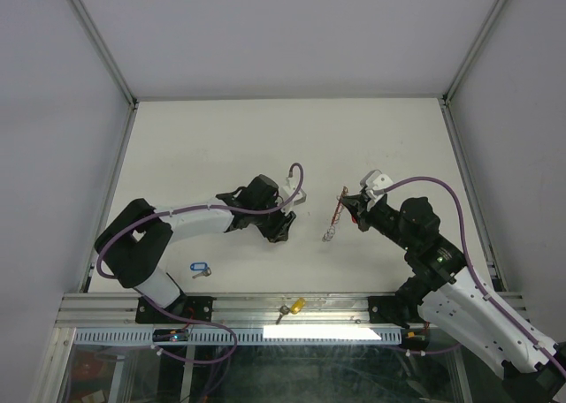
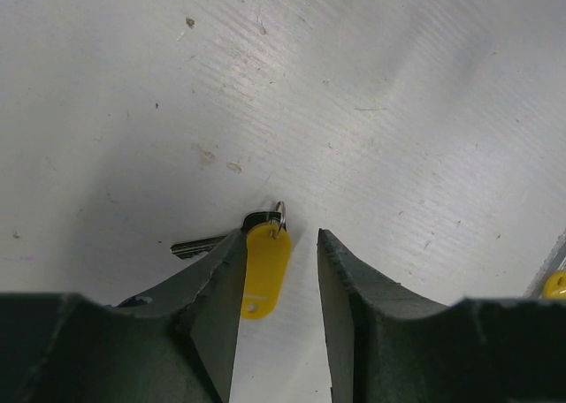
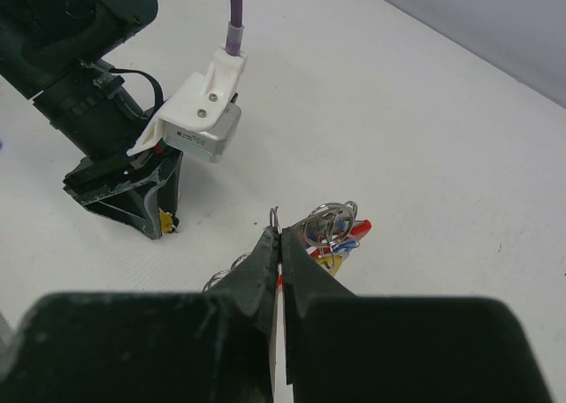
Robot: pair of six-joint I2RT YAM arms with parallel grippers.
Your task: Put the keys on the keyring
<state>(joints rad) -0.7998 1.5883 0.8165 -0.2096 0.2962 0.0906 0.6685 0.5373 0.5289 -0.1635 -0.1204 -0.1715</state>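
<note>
Between left jaws, part open and closed on nothing: yellow-tagged key (image 2: 265, 260), flat on worktop (image 2: 398, 111), tag hard beside one finger. At 3 o'clock from there, right jaws shut on a ring of the keyring (image 1: 334, 216). Pick-up step, seemingly; next calls for closing squarely, lifting, carrying ringward. Blue-tagged key (image 1: 198, 268) at 8 o'clock, spare yellow key (image 1: 294, 307) at 6; neither in the way.

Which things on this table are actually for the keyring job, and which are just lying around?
For the job: keyring, held in the right pincer; yellow-tagged key under the open left pincer; blue-tagged key; second yellow-tagged key at the near edge.
Just lying about: nothing.
</note>
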